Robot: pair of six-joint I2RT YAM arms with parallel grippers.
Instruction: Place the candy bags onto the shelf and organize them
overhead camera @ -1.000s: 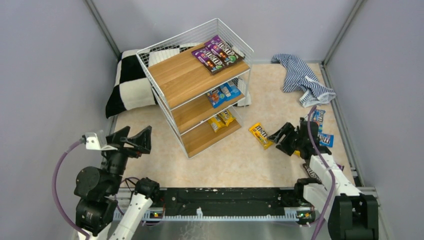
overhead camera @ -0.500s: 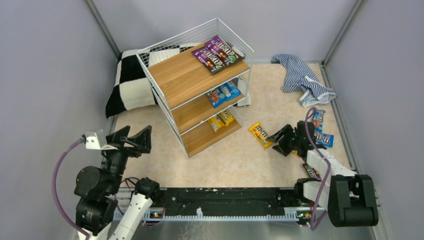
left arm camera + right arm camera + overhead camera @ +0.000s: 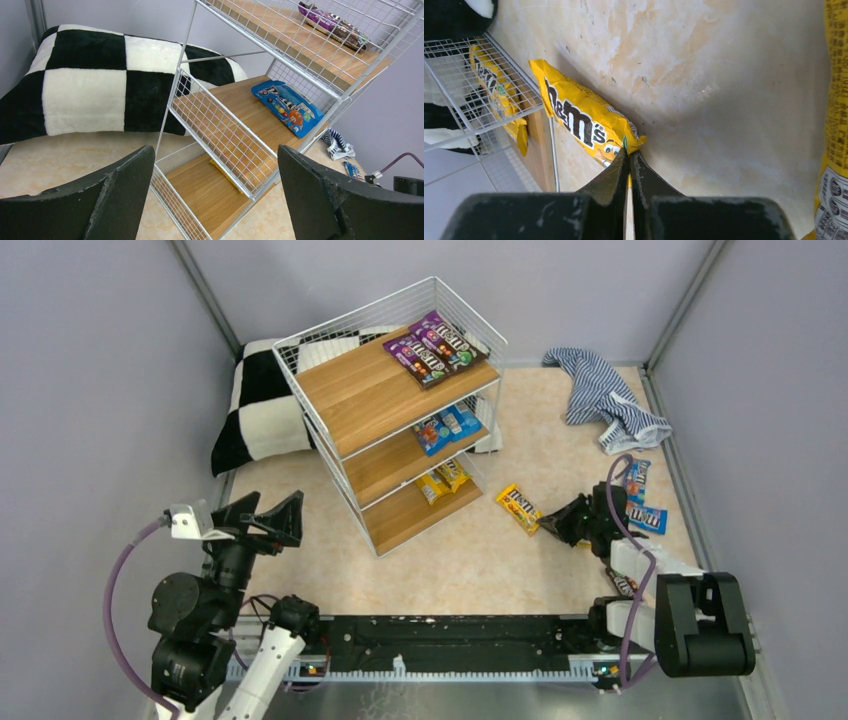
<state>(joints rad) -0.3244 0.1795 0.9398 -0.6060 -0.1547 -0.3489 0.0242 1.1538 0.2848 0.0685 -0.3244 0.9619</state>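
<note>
A yellow candy bag (image 3: 520,509) (image 3: 584,119) lies on the floor right of the shelf (image 3: 385,405). My right gripper (image 3: 553,528) (image 3: 628,156) is shut on that bag's near edge. The shelf's top board carries purple bags (image 3: 435,347), the middle board blue bags (image 3: 446,427) (image 3: 287,106), the bottom board yellow bags (image 3: 442,480) (image 3: 494,82). More blue bags (image 3: 638,495) lie on the floor right of the gripper, and another yellow bag (image 3: 836,125) fills the right edge of the right wrist view. My left gripper (image 3: 268,518) (image 3: 215,192) hangs open and empty left of the shelf.
A black-and-white checkered cushion (image 3: 255,410) (image 3: 95,82) lies behind the shelf at the left wall. A blue-white striped cloth (image 3: 603,397) is crumpled at the back right. Grey walls close in the floor on three sides.
My right gripper moved down toward the yellow bag and closed on its near edge. The right arm's elbow has folded lower. The left arm has not moved.
</note>
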